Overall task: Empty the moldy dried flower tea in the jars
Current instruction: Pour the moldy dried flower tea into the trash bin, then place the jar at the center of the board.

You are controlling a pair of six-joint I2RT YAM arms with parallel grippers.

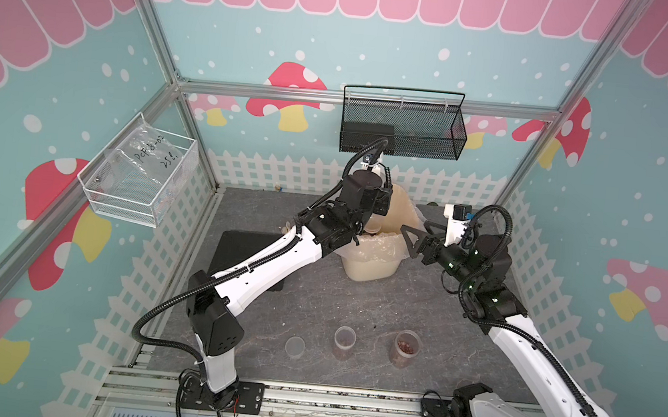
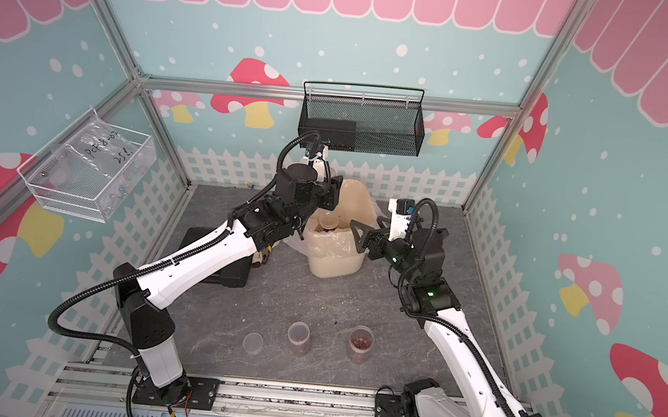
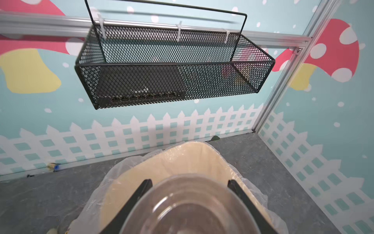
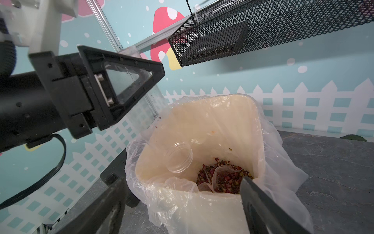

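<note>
The left claw (image 3: 189, 183) is squeezing a clear jar (image 3: 188, 208) over the bin (image 1: 368, 269) at the back of the grey stone-look table (image 1: 315, 299), and the right claw (image 1: 417, 236) is hanging wide open, empty, beside the bin. The tea (image 4: 222, 176) is sitting in the bin and in a narrow jar (image 1: 344, 343) and a wide jar (image 1: 406, 349) near the front edge. Mushroom-and-fence walls (image 1: 380, 55) are boxing it in, mesh basket (image 1: 402, 128) hanging at the back.

Tea-filled jars (image 1: 344, 343) (image 1: 406, 348): two. Held jar (image 3: 188, 206): one. Bin (image 1: 368, 271): one. Baskets (image 1: 414, 142) (image 1: 137, 195): two.
</note>
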